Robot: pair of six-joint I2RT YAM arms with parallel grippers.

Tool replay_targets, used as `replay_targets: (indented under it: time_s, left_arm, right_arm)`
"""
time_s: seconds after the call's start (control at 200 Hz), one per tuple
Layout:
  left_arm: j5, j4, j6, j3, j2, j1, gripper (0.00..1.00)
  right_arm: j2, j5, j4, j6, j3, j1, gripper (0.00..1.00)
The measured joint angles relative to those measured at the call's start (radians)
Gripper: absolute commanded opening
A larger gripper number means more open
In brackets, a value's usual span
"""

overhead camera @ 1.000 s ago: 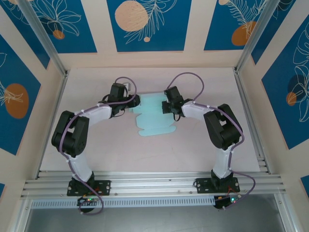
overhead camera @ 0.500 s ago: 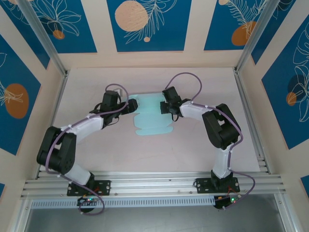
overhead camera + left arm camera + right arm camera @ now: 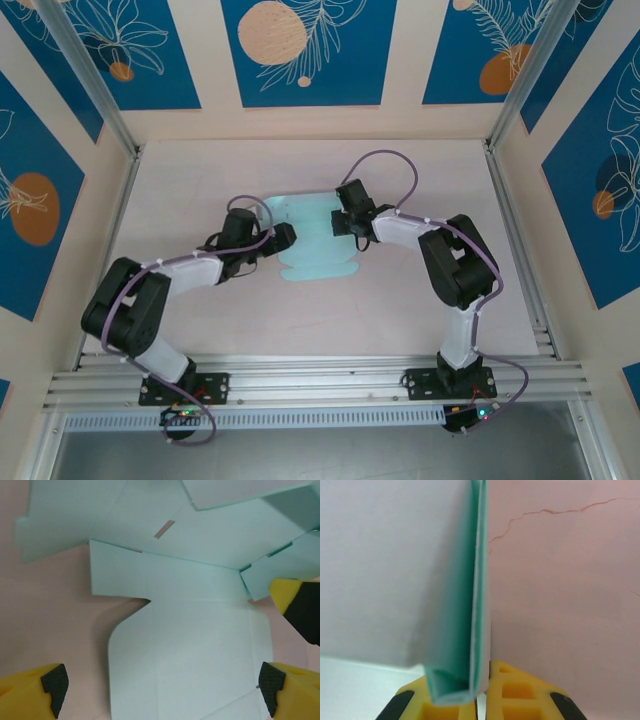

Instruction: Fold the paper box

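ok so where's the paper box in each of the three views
Top external: the paper box lies in the middle of the table.
Left wrist: it spreads across the upper and middle frame, above the open left gripper.
Right wrist: a folded edge stands upright left of centre, pinched in the right gripper.
Shared landmark: the pale pink tabletop beside the sheet.

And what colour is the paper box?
The paper box is pale blue-green; left wrist view shows it best.
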Motion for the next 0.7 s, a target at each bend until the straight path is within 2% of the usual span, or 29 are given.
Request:
replay_targets:
  time_s: [0.43,0.7]
  left_arm:
    - [-0.073,0.141,0.025,0.095,0.183,-0.022,0.98]
    - [-0.119,0.166,0.08,0.117,0.206,-0.035,0.97]
  right_arm:
    - [0.004,0.0,0.008,0.0,0.0,0.006,0.09]
    - [0.006,0.0,0.006,0.008,0.005,0.006,0.09]
